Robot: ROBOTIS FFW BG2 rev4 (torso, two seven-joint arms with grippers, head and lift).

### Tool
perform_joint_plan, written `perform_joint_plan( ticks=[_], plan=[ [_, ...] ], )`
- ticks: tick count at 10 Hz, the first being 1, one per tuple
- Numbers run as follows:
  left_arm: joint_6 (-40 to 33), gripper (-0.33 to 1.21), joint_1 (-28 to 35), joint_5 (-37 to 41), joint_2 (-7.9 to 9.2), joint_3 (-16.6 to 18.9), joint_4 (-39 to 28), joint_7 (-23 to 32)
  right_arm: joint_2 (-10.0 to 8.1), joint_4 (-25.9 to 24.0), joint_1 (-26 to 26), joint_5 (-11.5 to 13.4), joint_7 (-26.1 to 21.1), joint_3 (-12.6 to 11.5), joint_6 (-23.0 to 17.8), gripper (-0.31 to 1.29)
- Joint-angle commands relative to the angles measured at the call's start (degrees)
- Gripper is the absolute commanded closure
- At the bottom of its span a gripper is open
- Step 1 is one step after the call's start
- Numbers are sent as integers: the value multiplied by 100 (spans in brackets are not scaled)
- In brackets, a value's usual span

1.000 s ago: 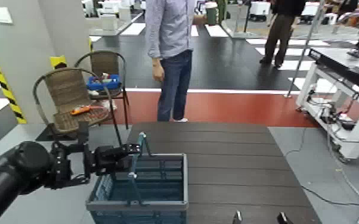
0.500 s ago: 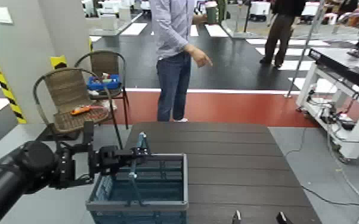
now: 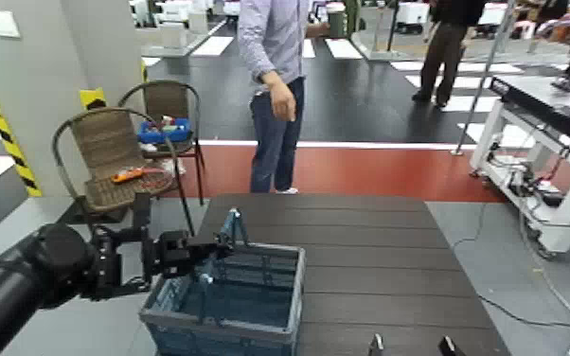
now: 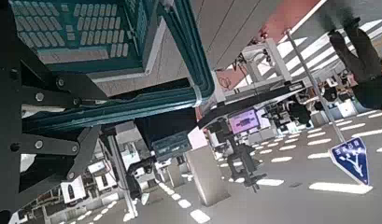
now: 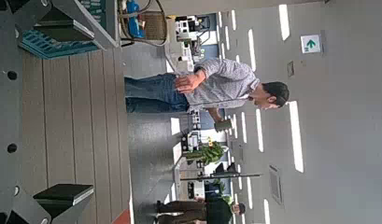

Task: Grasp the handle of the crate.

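Note:
The blue-grey lattice crate [image 3: 293,293] stands at the near left of the dark slatted table [image 3: 374,256], and its rim looks slightly tilted. Its thin teal handle [image 3: 232,225] stands raised above the rim on the left side. My left gripper [image 3: 211,251] reaches in from the left and is shut on the handle. In the left wrist view the teal handle [image 4: 196,65] runs between the black fingers, with the crate's lattice [image 4: 77,33] behind. My right gripper [image 3: 412,348] idles at the table's near edge, with its fingertips apart. The right wrist view shows the crate [image 5: 63,37] farther off.
A person [image 3: 275,85] stands just beyond the table's far edge. Two wicker chairs [image 3: 109,156] stand at the back left, one holding a small blue bin [image 3: 164,131], the other an orange tool [image 3: 128,175]. A white workbench [image 3: 535,142] with cables lines the right side.
My left gripper has closed onto the handle. The handle has swung a little to the right, and the crate has shifted and tilted. The person lowered an arm.

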Motion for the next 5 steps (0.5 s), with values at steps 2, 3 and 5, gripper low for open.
perform_joint_plan(
  ticks=[2,3,5],
  plan=[
    [25,119,95,41,0,63,-133,-20,17,-9,21,0,0,-27,-9,15],
    [34,119,139,67,0,107,-212,-29,26,-9,29,0,0,-27,-9,15],
    [69,119,271,67,-9,212,-449,-29,26,-18,38,0,0,-35,0,15]
  ],
)
